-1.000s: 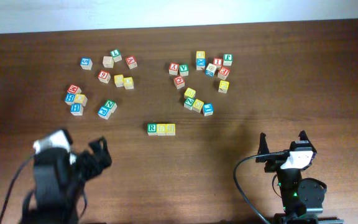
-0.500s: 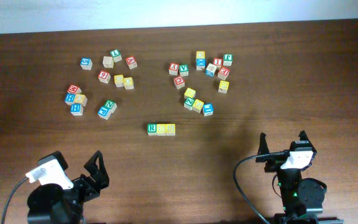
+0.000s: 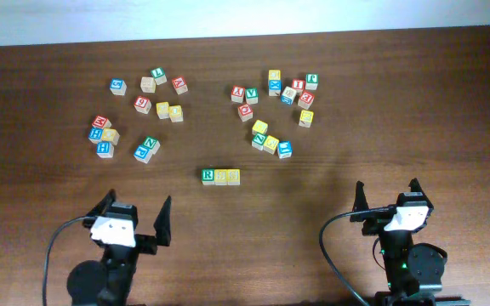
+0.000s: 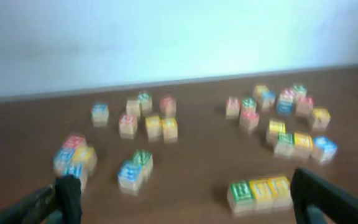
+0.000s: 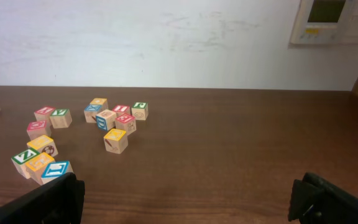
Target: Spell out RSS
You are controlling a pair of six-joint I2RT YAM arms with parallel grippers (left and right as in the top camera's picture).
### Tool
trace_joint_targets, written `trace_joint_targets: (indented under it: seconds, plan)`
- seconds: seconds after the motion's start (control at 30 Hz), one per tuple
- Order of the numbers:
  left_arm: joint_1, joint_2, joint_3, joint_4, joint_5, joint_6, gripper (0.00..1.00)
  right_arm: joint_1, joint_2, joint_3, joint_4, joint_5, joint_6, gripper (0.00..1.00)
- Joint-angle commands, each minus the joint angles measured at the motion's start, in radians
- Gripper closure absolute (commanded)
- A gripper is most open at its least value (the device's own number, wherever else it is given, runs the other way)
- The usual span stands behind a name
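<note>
The RSS row lies at the table's middle: a green R cube with two yellow-faced cubes touching on its right. The blurred left wrist view shows the green cube and the yellow pair low on the right. My left gripper stands open near the front edge, well short of the row and to its left, with nothing between its fingers. At the front right my right gripper is open and empty too. The row is outside the right wrist view, where that gripper faces bare table.
A loose cluster of mixed-colour cubes lies at the back left and another at the back right, the nearest being a blue cube. A white wall runs behind the table. Black cables trail from both grippers.
My left arm has swung right from the front left corner and now stands upright facing the cubes, jaws still wide. The right arm and the cubes have not moved.
</note>
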Motion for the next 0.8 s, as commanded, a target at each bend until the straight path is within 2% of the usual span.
trace_joint_targets:
  seconds: [0.0, 0.13, 0.33, 0.47, 0.67, 0.77]
  plan:
    - [0.001, -0.037, -0.08, 0.151, 0.029, 0.044, 0.01, 0.005, -0.009, -0.005, -0.006, -0.006, -0.006, 0.02]
    - [0.001, -0.037, -0.145, 0.311, 0.002, 0.044, 0.01, 0.005, -0.008, -0.005, -0.006, -0.006, -0.006, 0.02]
    - [0.001, -0.048, -0.227, 0.46, -0.042, 0.044, 0.01, 0.005, -0.008, -0.005, -0.005, -0.006, -0.006, 0.02]
    - [0.001, -0.113, -0.254, 0.404, -0.054, 0.04, 0.01, 0.005, -0.009, -0.005, -0.006, -0.006, -0.006, 0.02]
    - [0.001, -0.113, -0.254, 0.383, -0.057, 0.041, 0.01, 0.005, -0.008, -0.005, -0.006, -0.006, -0.006, 0.02]
    - [0.001, -0.113, -0.254, 0.269, -0.056, 0.04, 0.01, 0.005, -0.008, -0.005, -0.006, -0.006, -0.006, 0.02]
